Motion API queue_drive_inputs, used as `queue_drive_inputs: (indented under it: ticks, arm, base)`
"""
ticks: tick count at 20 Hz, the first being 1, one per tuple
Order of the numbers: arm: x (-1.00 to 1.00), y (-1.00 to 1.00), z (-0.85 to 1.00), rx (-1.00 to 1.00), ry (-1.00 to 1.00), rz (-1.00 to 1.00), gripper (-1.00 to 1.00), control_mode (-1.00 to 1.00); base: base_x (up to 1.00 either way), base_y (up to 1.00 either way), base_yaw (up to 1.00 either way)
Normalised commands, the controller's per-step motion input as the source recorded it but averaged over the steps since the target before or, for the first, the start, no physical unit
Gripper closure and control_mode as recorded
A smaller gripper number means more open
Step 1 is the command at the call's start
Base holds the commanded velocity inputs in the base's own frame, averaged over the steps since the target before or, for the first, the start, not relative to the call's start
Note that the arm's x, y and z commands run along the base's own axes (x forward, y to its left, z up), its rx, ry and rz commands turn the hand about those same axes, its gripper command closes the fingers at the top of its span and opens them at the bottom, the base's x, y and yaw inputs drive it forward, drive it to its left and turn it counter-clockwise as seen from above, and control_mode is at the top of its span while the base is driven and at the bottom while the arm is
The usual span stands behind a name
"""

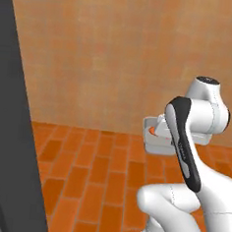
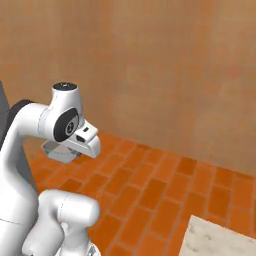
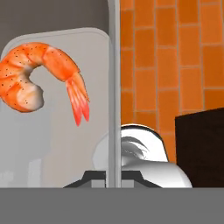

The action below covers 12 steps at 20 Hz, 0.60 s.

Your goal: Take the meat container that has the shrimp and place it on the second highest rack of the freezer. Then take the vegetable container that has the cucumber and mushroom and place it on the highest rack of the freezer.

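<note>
Flat, even light is spread over all three views, and no single source can be made out. The wall (image 1: 123,54) is rendered softly with a faint mottled grain, and the brick floor (image 1: 103,176) is lit evenly. Soft shading is seen on the arm's white shells, without hard cast shadows. In the hand view the shrimp (image 3: 39,78) is shown sharply. A pale sheen is carried by the meat container (image 3: 57,140). Coarse, slightly blurred edges are seen throughout.

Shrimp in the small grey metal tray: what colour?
Orange-red with dark speckles, paler at the head; curled shrimp shows best in the hand view.
</note>
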Motion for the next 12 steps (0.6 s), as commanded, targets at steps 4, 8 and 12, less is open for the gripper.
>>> queue_drive_inputs:
  ticks: [4,8,12]
  arm:
    - [0.00,0.00,0.00,0.00,0.00,0.00,1.00,1.00]
    - [0.00,0.00,0.00,0.00,0.00,0.00,1.00,1.00]
    - [0.00,0.00,0.00,0.00,0.00,0.00,1.00,1.00]
  base:
    - [0.27,-0.16,0.88]
    - [0.31,-0.15,0.88]
    - [0.36,-0.24,0.84]
